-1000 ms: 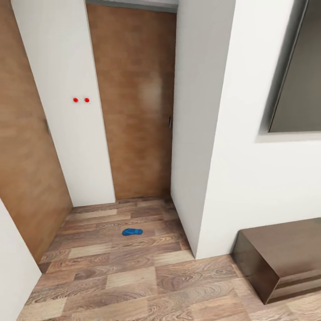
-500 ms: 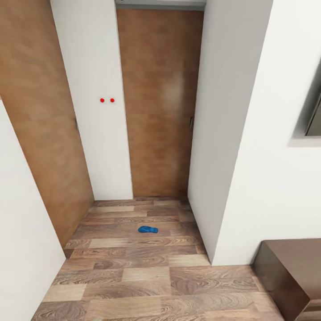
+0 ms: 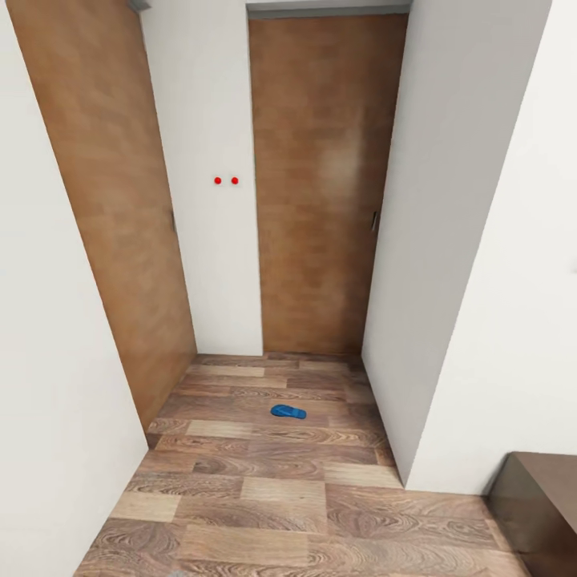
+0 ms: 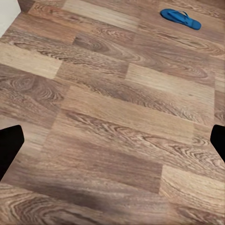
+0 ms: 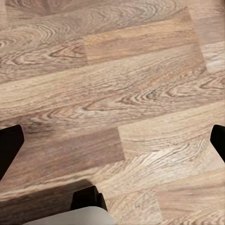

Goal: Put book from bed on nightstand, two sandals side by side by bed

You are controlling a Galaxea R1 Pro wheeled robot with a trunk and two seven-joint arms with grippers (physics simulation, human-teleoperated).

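One bright-blue sandal [image 3: 288, 412] lies flat on the wood-plank floor in a narrow alcove, a short way in front of a closed brown door. The left wrist view has the same sandal [image 4: 180, 18] far ahead of my left gripper [image 4: 112, 143], which is open above bare floor, its dark fingertips [image 4: 9, 146] spread wide. My right gripper [image 5: 112, 143] is open too, over bare planks with nothing between its fingers [image 5: 8, 145]. The book, the bed and the other sandal are out of view.
White walls [image 3: 449, 240] close in the alcove on both sides. A second brown door [image 3: 104, 200] stands at the left, and two red dots [image 3: 226, 180] mark the wall between the doors. A low dark-brown cabinet's corner [image 3: 545, 497] juts in at the lower right.
The camera has swung left: the whole picture has shifted right, the cabinet has slid mostly out of frame and the TV has left it. The sandal lies where it was.
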